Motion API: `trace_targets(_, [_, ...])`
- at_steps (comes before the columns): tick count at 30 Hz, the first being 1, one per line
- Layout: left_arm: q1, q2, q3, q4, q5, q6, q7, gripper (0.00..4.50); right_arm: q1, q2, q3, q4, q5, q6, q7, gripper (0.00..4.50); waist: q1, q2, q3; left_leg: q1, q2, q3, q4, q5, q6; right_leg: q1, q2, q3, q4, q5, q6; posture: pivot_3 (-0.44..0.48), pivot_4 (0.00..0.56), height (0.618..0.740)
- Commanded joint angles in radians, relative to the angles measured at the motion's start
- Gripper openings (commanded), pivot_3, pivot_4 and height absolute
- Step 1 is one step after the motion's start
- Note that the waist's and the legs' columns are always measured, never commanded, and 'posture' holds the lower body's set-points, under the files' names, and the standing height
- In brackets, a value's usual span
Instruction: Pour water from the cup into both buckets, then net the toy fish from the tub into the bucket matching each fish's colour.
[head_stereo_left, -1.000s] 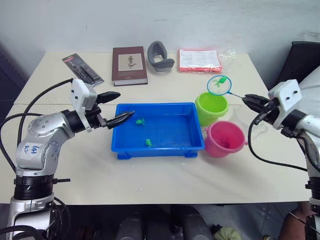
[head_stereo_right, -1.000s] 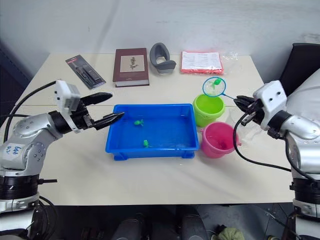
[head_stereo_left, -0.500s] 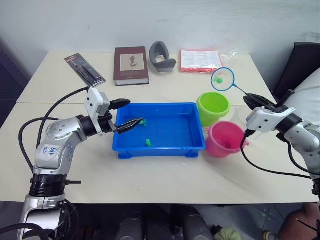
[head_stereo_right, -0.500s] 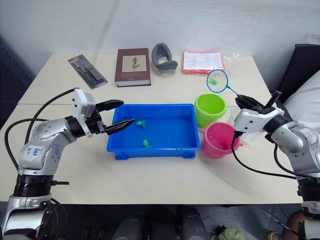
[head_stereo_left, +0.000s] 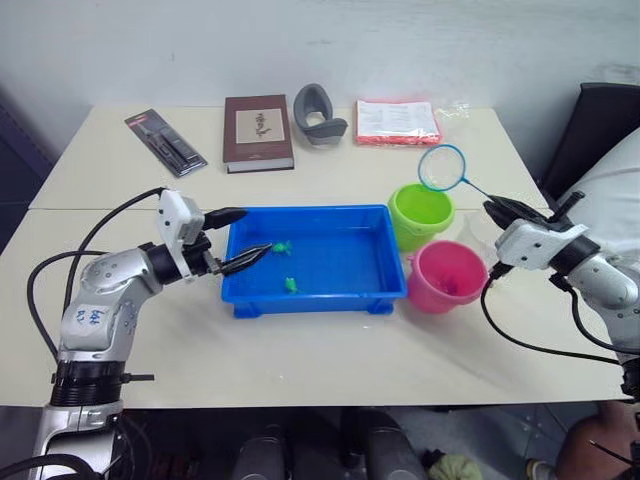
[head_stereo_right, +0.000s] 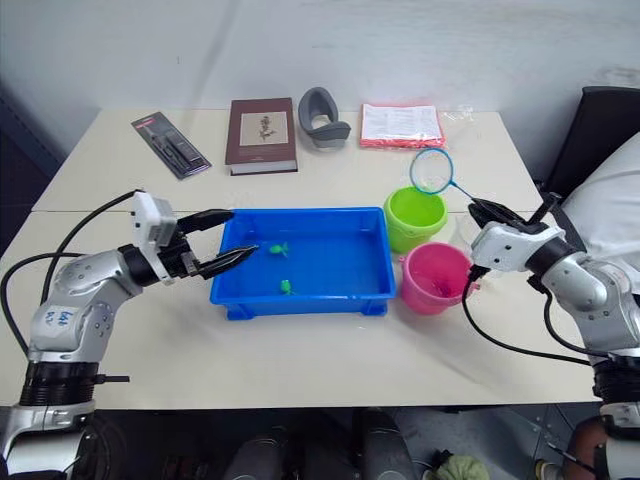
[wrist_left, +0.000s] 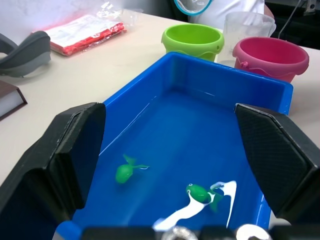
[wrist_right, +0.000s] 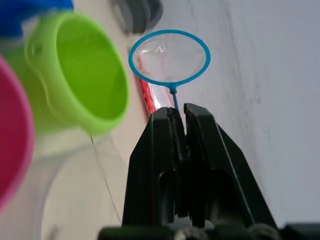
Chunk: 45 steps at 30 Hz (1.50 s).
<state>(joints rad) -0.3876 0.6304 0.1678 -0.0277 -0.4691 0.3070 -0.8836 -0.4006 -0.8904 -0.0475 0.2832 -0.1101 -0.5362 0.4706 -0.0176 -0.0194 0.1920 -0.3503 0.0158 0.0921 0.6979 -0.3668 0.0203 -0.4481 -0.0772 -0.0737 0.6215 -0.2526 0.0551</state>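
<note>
The blue tub (head_stereo_left: 310, 301) sits mid-table with two green toy fish (head_stereo_left: 281, 246) (head_stereo_left: 290, 285) in its water. My left gripper (head_stereo_left: 255, 231) is open over the tub's left end, both fingers well above the wall. To the tub's right stand the lime green bucket (head_stereo_left: 422, 215) and, nearer, the pink bucket (head_stereo_left: 447, 277). My right gripper (wrist_right: 179, 112) is shut on the net's thin handle. The net (head_stereo_left: 443, 167) hangs empty just above and behind the green bucket. The clear cup (wrist_left: 248, 30) stands right of the buckets, under the handle.
Along the table's far edge lie a black packaged tool (head_stereo_left: 165, 142), a brown book (head_stereo_left: 258, 132), a grey curved object (head_stereo_left: 319, 113) and a red-and-white packet (head_stereo_left: 397, 122). A black chair (head_stereo_left: 600, 130) stands off the right end. Cables hang from both arms.
A green fish lay in the net in both earlier frames; now the net is empty by the green bucket. The left gripper has stayed open at the tub's left end.
</note>
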Motion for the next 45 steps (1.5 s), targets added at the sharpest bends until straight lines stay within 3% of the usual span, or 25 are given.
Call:
trace_targets(1, [0.051, 0.049, 0.082, -0.017, -0.034, -0.039, -0.059, 4.43, -0.022, 0.034, -0.016, -0.21, 0.359, 0.243, 0.195, 0.0, -0.007, 0.0, 0.0, 0.0, 0.0, 0.0, 0.0, 0.0, 0.0, 0.0, 0.0, 0.0, 0.0, 0.0, 0.0, 0.0, 0.15, 0.74])
trace_targets(5, [0.123, 0.114, 0.155, -0.006, -0.038, -0.057, -0.103, 4.43, -0.041, 0.003, 0.115, -0.439, 0.501, 0.65, 0.379, 0.0, -0.011, 0.001, 0.0, 0.0, 0.001, -0.001, 0.0, 0.0, 0.001, 0.0, -0.001, 0.0, 0.0, 0.0, 0.0, 0.0, 0.15, 0.74])
trace_targets(10, [0.201, 0.171, 0.182, 0.054, 0.015, -0.125, -0.148, 4.43, -0.094, 0.023, 0.212, -0.508, 0.465, 0.868, 0.414, 0.0, 0.002, 0.001, 0.0, 0.0, 0.0, -0.004, 0.0, -0.002, 0.004, 0.0, -0.004, -0.002, 0.0, -0.001, -0.001, 0.0, 0.15, 0.74])
trace_targets(21, [0.305, 0.196, 0.251, 0.019, -0.016, -0.112, -0.148, 4.43, -0.256, 0.142, 0.442, -0.378, 0.151, 0.788, 0.47, 0.0, 0.0, 0.002, 0.0, -0.003, -0.001, -0.003, 0.0, -0.004, 0.004, -0.002, -0.004, -0.003, -0.002, -0.001, -0.002, 0.0, 0.15, 0.74])
trace_targets(26, [0.311, 0.192, 0.255, 0.002, -0.015, -0.107, -0.141, 4.43, -0.346, 0.165, 0.487, -0.308, 0.05, 0.738, 0.519, 0.0, -0.009, 0.002, 0.0, -0.003, -0.001, -0.003, 0.0, -0.004, 0.003, -0.002, -0.004, -0.003, -0.001, -0.001, -0.002, 0.0, 0.15, 0.74])
trace_targets(38, [0.325, 0.189, 0.245, -0.04, -0.027, -0.092, -0.141, 4.43, -0.338, 0.259, 0.524, -0.319, 0.048, 0.805, 0.641, 0.0, -0.011, 0.002, 0.0, -0.003, -0.001, -0.003, 0.0, -0.004, 0.003, -0.002, -0.004, -0.003, 0.0, -0.001, -0.002, 0.0, 0.15, 0.74])
trace_targets(45, [0.295, 0.198, 0.232, -0.068, -0.037, -0.056, -0.145, 4.43, -0.327, 0.347, 0.473, -0.327, 0.155, 0.992, 0.673, 0.0, -0.011, 0.002, 0.0, -0.003, 0.0, -0.003, -0.001, -0.004, 0.003, -0.002, -0.004, -0.003, 0.0, -0.001, -0.002, 0.0, 0.15, 0.74])
